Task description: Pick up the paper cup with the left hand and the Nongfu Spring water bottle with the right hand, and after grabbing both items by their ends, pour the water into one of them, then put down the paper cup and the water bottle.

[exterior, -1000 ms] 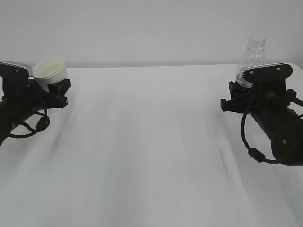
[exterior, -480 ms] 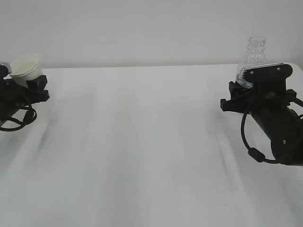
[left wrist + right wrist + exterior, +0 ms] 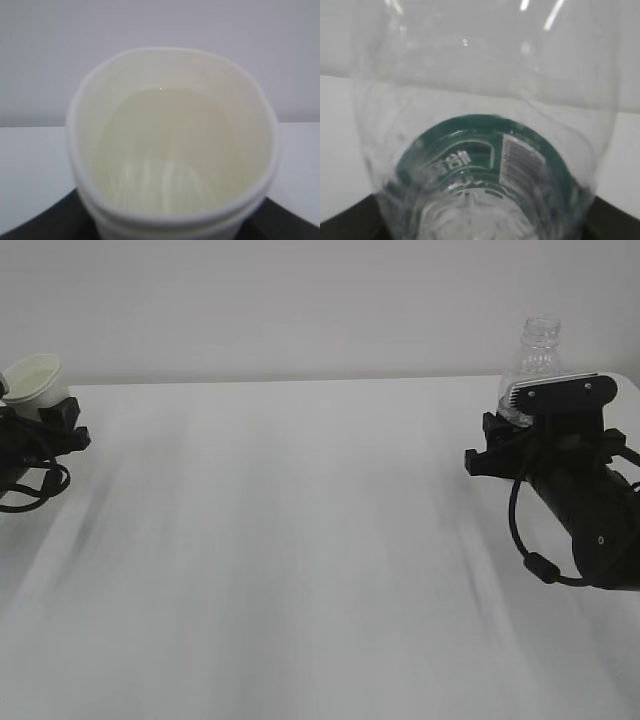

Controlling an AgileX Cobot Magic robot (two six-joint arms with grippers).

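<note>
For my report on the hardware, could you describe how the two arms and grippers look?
Both arms are black. The right hand carries a grey-white plate on top and a black cable looping below it. The left hand is mostly cut off; black cable loops hang under it.

Matt white paper for the paper cup (image 3: pixel 172 145), with a smooth rolled rim and a cream, faintly sheened inside. Clear glossy plastic for the Nongfu Spring water bottle (image 3: pixel 485 100), ribbed and throwing bright highlights, with a smooth dark green printed label band (image 3: pixel 485 150) round its lower part. Matt black plastic-looking housing on the left hand (image 3: pixel 35 440) and the right hand (image 3: pixel 560 455), the latter topped by a dull grey-white plate (image 3: pixel 560 388). Smooth rubbery black cables (image 3: pixel 530 540). Matt white table (image 3: pixel 300 560), softly streaked.
</note>
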